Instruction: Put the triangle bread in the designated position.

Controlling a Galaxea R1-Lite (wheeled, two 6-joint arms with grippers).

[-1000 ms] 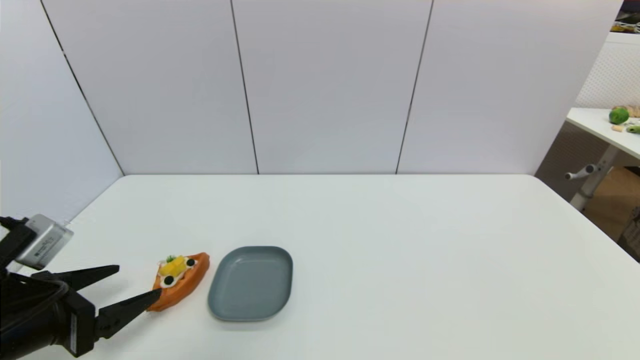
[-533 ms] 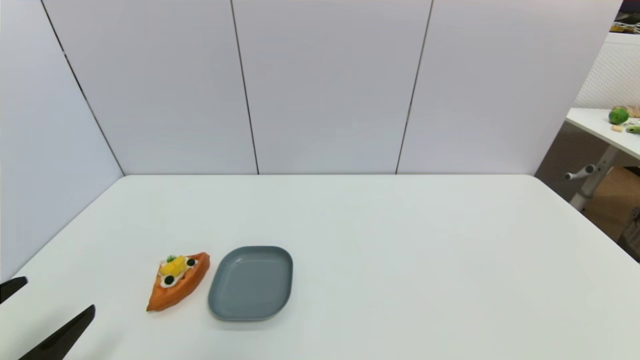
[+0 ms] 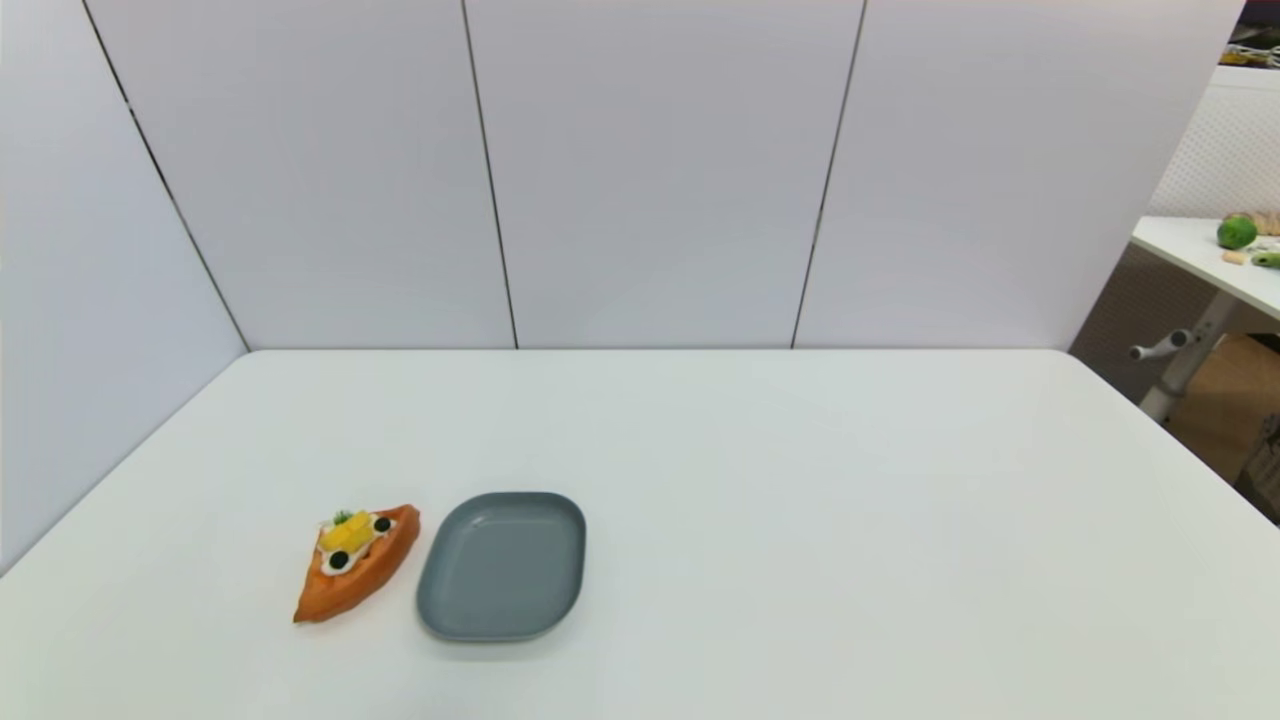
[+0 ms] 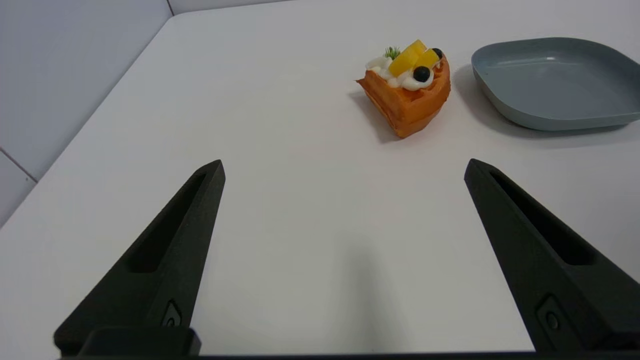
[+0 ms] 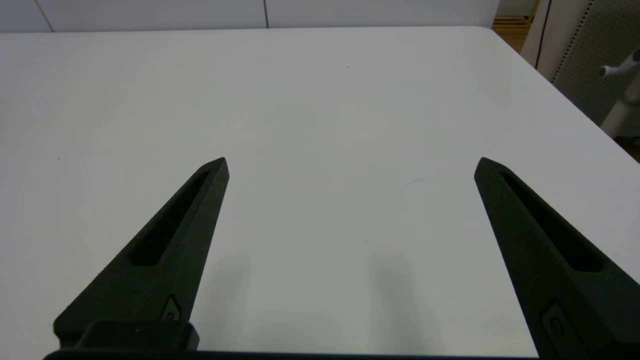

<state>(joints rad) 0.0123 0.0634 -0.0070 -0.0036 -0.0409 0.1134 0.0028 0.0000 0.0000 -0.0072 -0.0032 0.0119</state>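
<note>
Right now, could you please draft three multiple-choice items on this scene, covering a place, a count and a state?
1. The triangle bread lies:
A. on the plate
B. on the table, beside the grey plate, on the robot's left of it
C. in a gripper

2. Black berries on it:
A. two
B. four
C. none

3. The left gripper is:
A. shut on the bread
B. shut, empty
C. open, short of the bread

Answers: 1 B, the plate holds nothing; 2 A, two dark dots on the cream; 3 C, fingers spread over bare table.
</note>
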